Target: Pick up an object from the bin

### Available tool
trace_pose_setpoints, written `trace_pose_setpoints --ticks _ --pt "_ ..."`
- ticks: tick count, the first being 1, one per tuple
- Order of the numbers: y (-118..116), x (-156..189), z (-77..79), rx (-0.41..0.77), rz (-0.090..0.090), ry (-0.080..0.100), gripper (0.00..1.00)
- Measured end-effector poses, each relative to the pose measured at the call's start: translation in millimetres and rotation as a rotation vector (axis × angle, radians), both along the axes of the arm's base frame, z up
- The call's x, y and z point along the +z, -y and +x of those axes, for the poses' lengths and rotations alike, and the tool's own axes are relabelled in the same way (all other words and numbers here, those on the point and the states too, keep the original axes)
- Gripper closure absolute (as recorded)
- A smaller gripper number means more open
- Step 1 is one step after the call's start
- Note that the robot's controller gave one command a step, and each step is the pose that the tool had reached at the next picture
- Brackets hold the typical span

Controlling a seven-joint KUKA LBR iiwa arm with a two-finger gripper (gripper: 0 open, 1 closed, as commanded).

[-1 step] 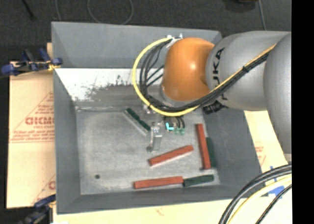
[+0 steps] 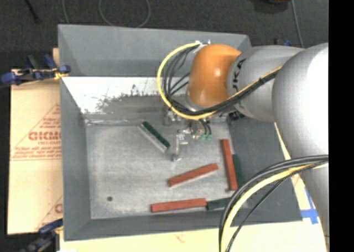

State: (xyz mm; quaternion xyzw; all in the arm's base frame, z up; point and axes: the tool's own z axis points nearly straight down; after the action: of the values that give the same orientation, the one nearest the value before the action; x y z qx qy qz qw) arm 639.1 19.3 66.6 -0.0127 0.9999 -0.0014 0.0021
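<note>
Gripper [image 2: 177, 148] is low over the middle of the bin [image 2: 72, 151], just right of a dark green bar [image 2: 154, 134]. Whether it is released or clenched cannot be told. A red-brown bar [image 2: 192, 175] lies nearer. Apparently nothing is lifted, so grasp and lift remain.

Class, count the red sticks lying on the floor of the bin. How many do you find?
3 red sticks: one lies mid-floor, one along the near wall, and one beside the right wall. The arm covers part of the floor, so others may be hidden.
</note>
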Motion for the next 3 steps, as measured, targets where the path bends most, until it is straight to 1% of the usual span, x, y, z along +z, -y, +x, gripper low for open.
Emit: trace_pose_setpoints --ticks 1,2,3 --pt "-39.0 4.2 -21.2 0.012 0.005 -0.002 0.0" --pt "-36.7 4.4 -20.1 0.008 0.004 0.0 1.0" --pt "-36.8 126.0 -35.1 -0.006 0.005 0.008 1.0"
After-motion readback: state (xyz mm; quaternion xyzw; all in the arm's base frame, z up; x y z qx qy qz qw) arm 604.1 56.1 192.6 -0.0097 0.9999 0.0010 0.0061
